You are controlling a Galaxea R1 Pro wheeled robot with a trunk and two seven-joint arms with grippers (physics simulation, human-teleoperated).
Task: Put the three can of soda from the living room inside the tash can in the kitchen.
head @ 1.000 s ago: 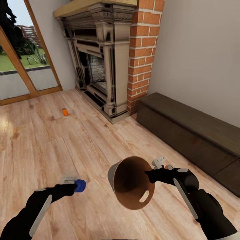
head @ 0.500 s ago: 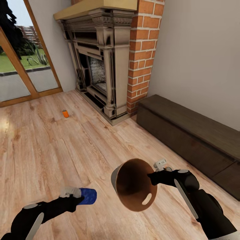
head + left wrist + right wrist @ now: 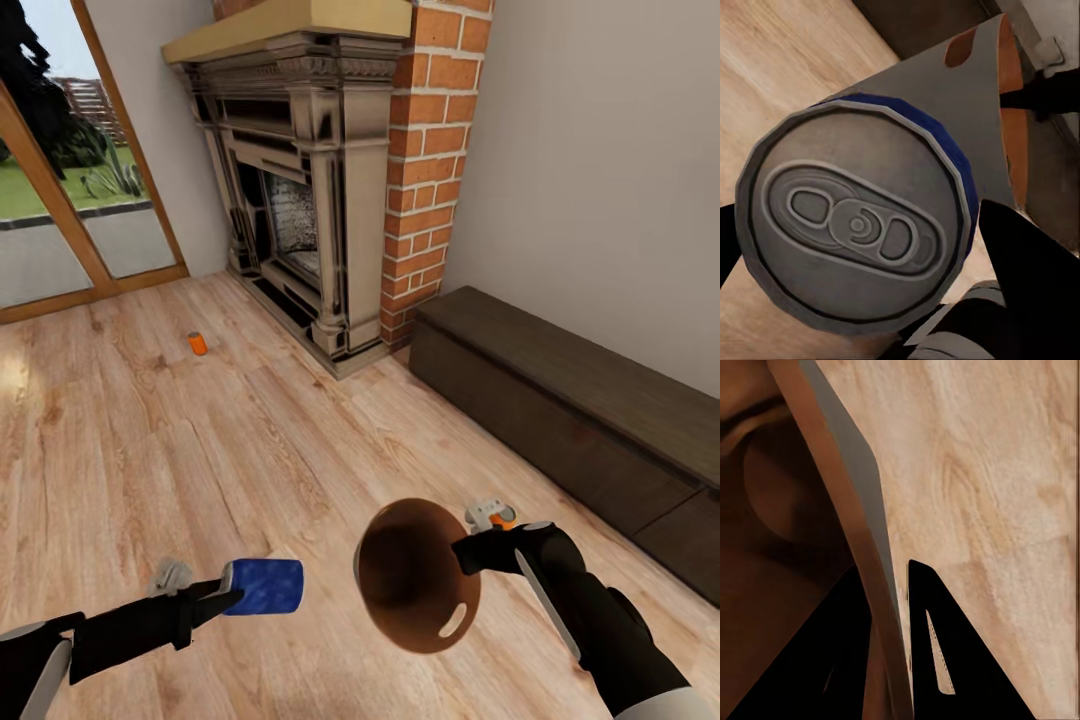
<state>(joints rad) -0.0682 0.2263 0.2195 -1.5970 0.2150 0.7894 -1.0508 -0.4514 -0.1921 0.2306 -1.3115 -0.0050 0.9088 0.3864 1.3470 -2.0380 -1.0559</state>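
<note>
mottled blue can (image 3: 264,586), tan-brown bin interior (image 3: 405,575)

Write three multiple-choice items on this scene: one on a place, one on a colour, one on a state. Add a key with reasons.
1. Where is the orange can?
A. on the bench
B. on the floor near the fireplace
C. on the mantel

2. What colour is the can in the left gripper?
A. blue
B. green
C. red

3. How is the bin held?
A. upright on the floor
B. upside down
C. tipped, with its mouth showing to the head camera

Key: 1 B, it stands on the wood floor left of the fireplace. 2 A, its side is mottled blue. 3 C, the right gripper pinches its rim and the brown inside shows.
</note>
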